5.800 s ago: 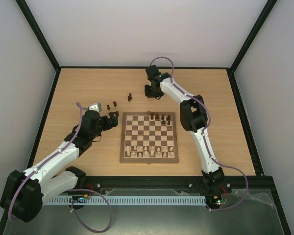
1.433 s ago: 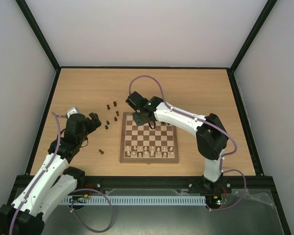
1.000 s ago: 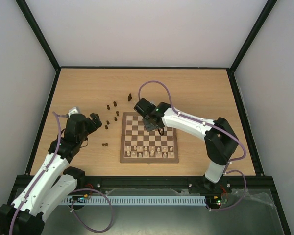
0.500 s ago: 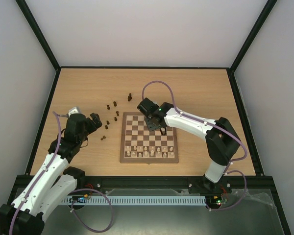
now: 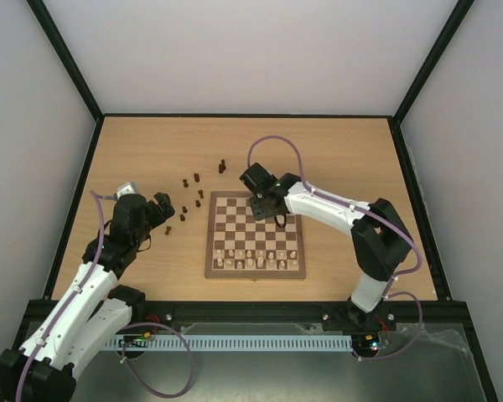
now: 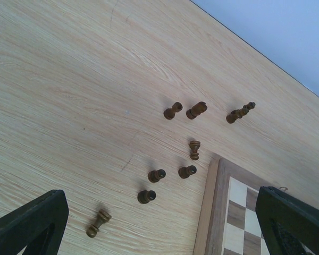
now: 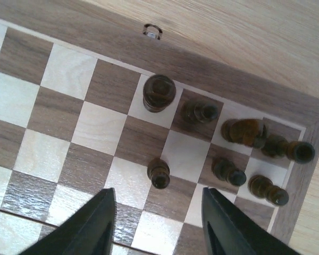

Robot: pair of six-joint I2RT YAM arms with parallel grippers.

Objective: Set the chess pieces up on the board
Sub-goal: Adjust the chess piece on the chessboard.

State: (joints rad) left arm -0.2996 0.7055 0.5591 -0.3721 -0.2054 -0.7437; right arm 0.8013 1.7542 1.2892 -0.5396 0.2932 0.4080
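Observation:
The board (image 5: 247, 230) lies mid-table. Several dark chess pieces (image 7: 199, 111) stand in its far right corner. A dark pawn (image 7: 159, 174) stands alone on a square just ahead of my right gripper (image 7: 157, 199), which hovers above it, open and empty; the gripper also shows in the top view (image 5: 268, 209). My left gripper (image 5: 162, 214) is open and empty above the table left of the board. Below it, several loose dark pieces (image 6: 156, 175) are scattered, and one pawn (image 6: 98, 223) lies on its side.
Pale pieces (image 5: 260, 260) fill the board's near rows. More dark pieces (image 5: 196, 177) stand on the table behind the board's left corner. The board's border (image 6: 210, 212) runs along the right side of the left wrist view.
My right arm came from the table behind the board to over its far rows, and a dark pawn now stands there. My left arm pulled back. A loose pawn left of the board shifted farther back.

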